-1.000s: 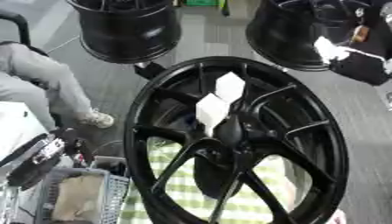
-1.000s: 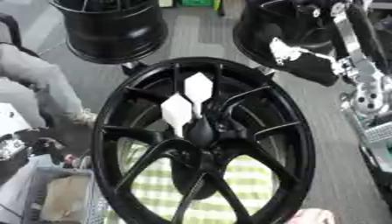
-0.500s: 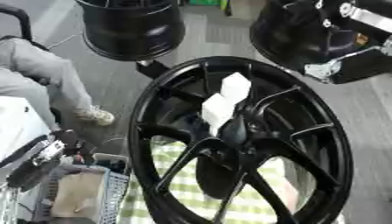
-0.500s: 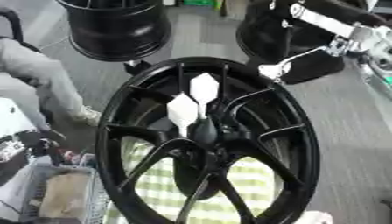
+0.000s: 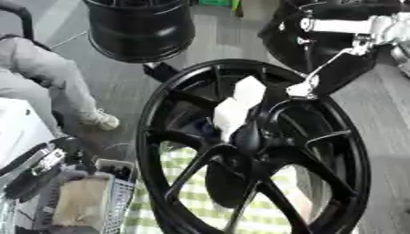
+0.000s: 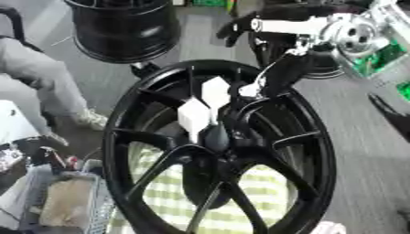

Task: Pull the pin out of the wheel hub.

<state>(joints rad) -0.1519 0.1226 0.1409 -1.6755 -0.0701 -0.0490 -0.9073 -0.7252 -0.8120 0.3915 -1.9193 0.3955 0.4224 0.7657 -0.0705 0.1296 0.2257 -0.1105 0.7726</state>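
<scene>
Hub (image 5: 244,137) centre dark; pin indistinct; right hand (image 6: 240,27) blurred.

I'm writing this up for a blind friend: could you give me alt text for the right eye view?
A big black wheel fills the picture, with two white blocks sticking up at its hub. The robot's right arm reaches in from the upper right, its hand just above the hub. Green checked cloth shows through the spokes, and another black wheel stands behind.
</scene>
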